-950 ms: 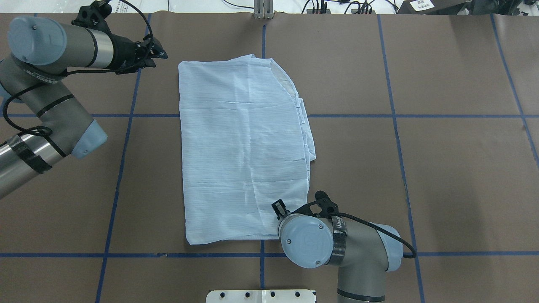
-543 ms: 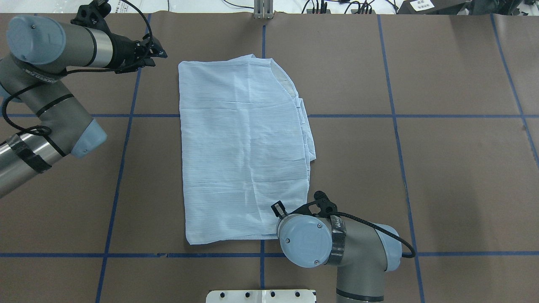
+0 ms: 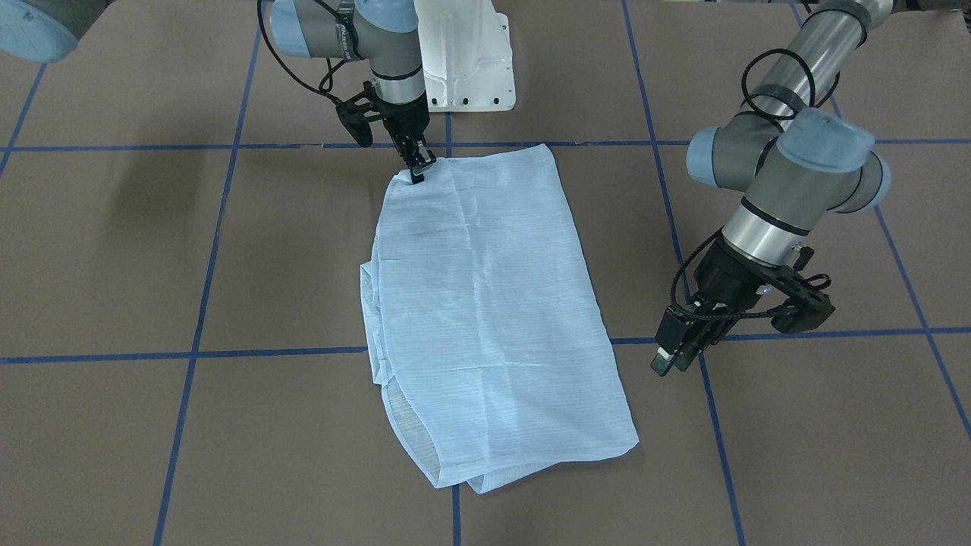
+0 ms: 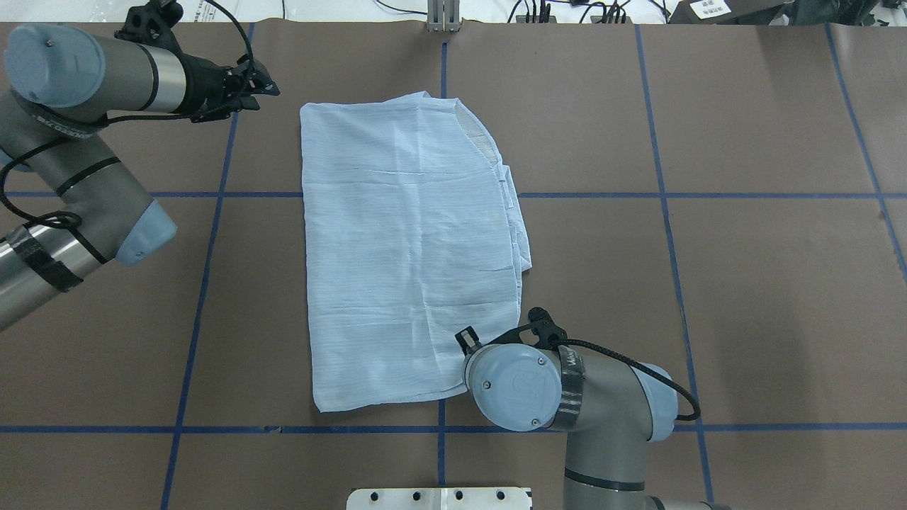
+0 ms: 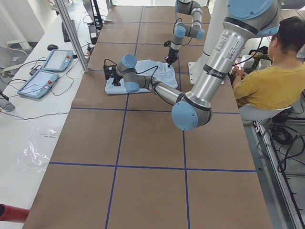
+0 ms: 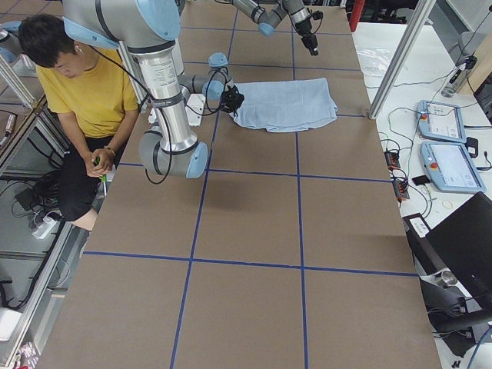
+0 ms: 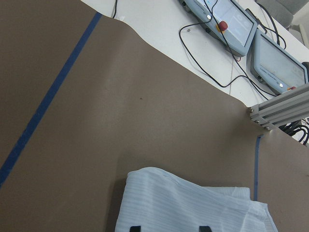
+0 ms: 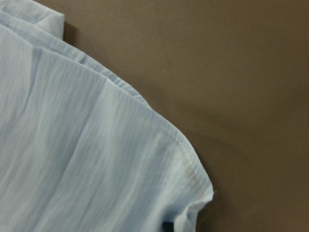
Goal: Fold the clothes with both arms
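The light-blue pinstriped shirt (image 4: 404, 241) lies folded into a long rectangle on the brown table, collar end on the far side. My right gripper (image 3: 416, 173) points straight down at the shirt's (image 3: 485, 303) near-right corner and is shut on its hem. The right wrist view shows that corner (image 8: 193, 193) bunched at the frame's bottom. My left gripper (image 4: 262, 86) hovers off the far-left corner, clear of the cloth. It is open, and the left wrist view shows its two fingertips (image 7: 135, 228) apart above the shirt edge (image 7: 193, 208).
The white pedestal base (image 3: 466, 61) stands just on the near side of the shirt. A seated person in yellow (image 5: 271, 81) is beside the robot. Teach pendants (image 7: 241, 24) and cables lie past the far edge, by an aluminium post (image 4: 443, 14). Blue tape lines (image 4: 212, 212) grid the table.
The left arm has barely moved, gripper still open. The right arm's wrist has shifted a little farther over the shirt's corner. The shirt lies as before.
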{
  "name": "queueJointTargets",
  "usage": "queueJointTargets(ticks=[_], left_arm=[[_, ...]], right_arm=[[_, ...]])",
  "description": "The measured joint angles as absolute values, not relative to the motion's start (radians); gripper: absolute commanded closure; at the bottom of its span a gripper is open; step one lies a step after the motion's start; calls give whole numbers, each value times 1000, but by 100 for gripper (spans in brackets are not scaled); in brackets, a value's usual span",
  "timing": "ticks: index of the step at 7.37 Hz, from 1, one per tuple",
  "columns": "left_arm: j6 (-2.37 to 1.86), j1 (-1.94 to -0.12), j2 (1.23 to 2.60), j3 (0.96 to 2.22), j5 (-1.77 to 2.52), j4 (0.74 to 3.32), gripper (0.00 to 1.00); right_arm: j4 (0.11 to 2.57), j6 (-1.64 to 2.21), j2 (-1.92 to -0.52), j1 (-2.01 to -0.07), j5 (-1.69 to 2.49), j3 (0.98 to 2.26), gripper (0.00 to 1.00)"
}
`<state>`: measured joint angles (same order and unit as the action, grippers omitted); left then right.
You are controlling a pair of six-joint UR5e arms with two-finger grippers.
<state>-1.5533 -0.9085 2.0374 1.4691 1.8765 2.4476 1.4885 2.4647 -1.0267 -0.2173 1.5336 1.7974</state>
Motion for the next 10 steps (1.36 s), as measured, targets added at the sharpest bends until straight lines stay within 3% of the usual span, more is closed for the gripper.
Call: queueJointTargets(ticks=[2,6,8,10], left_arm=[[-1712,-853,1911,1630,1870,2447,49],[-2143,-429,1694,1975,1653,2267,50],[-2335,-224,1689,2019,1526,2135,49],[-2404,-149,1700,2018,1490,2080,49]], right_arm=[[1483,2466,-1022,-237,1579,1803,100],[1484,2461,-1023,-240,1591,1807,100],[1483,2461,-1028,-241,1592,1809,100],[1484,2461,-1030,-241,1590,1817,100]])
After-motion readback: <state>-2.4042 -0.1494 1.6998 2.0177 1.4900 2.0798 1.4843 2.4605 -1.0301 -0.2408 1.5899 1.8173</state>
